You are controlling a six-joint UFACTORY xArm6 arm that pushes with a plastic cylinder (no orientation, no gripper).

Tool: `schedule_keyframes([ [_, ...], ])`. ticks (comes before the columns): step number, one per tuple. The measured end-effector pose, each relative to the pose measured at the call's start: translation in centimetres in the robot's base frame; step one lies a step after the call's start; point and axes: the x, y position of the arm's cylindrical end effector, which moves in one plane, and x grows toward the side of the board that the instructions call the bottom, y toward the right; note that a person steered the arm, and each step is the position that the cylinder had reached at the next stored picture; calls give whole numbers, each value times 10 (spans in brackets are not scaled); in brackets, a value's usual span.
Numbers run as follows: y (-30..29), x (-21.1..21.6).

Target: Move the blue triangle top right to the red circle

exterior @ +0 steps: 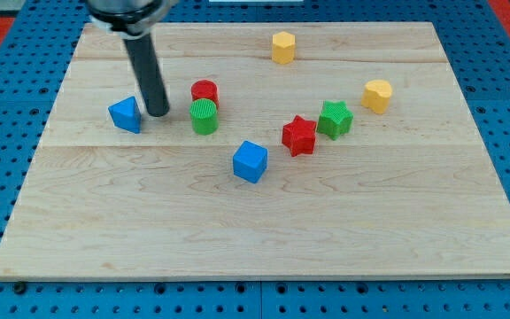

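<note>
The blue triangle [126,114] lies on the wooden board at the view's left. The red circle [204,91] stands to its right, touching the green circle [204,117] just below it. My tip [158,112] rests on the board between the blue triangle and the two circles, just right of the triangle and a small gap from it. The dark rod rises from the tip to the view's top left.
A blue cube [250,161] sits at the board's middle. A red star [299,136] and a green star [335,119] touch to its right. A yellow block [377,95] is further right, another yellow block [282,47] near the top edge. The wooden board [149,239] lies on a blue pegboard.
</note>
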Motion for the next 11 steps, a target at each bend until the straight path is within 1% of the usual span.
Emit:
schedule_keyframes([
  [1, 35, 1],
  [2, 37, 20],
  [4, 5, -23],
  [5, 23, -28],
  [6, -14, -28],
  [7, -18, 31],
  [8, -50, 64],
  [9, -73, 11],
  [10, -47, -33],
  [11, -44, -52],
])
